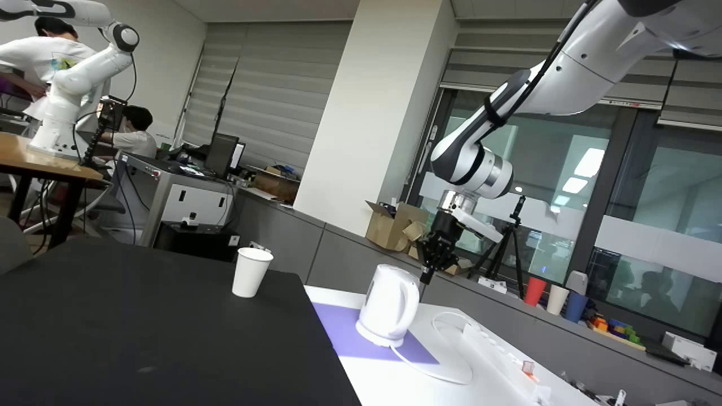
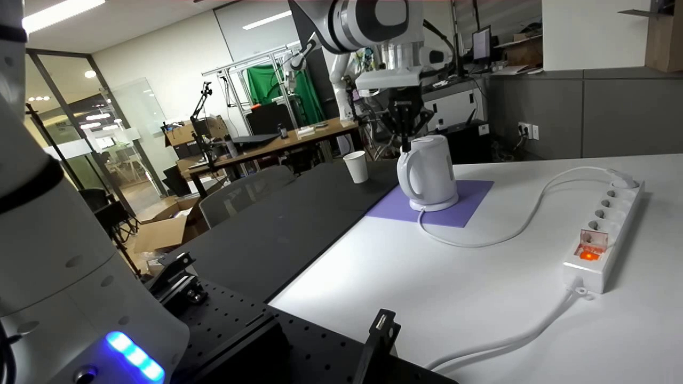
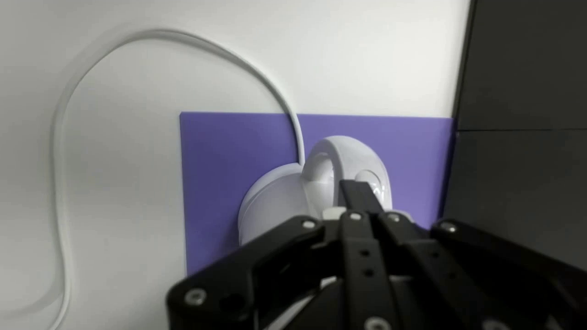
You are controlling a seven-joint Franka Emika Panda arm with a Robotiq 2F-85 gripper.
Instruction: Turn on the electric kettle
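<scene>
The tool point(image 2: 406, 143) points down, its fingers closed together, tips just by the top of the handle point(image 3: 360, 156) of the kettle point(image 2: 435, 172); I cannot tell whether they touch it. Below the tool, the kettle stands upright on a purple mat point(image 2: 475, 196) on the white counter point(image 2: 352, 277). A paper cup point(image 2: 356, 167) stands well apart.

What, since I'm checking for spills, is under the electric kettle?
The electric kettle stands on its round white base, which sits on a purple sheet on the white table. The sheet shows around the base; any wetness directly beneath would be hidden.
</scene>
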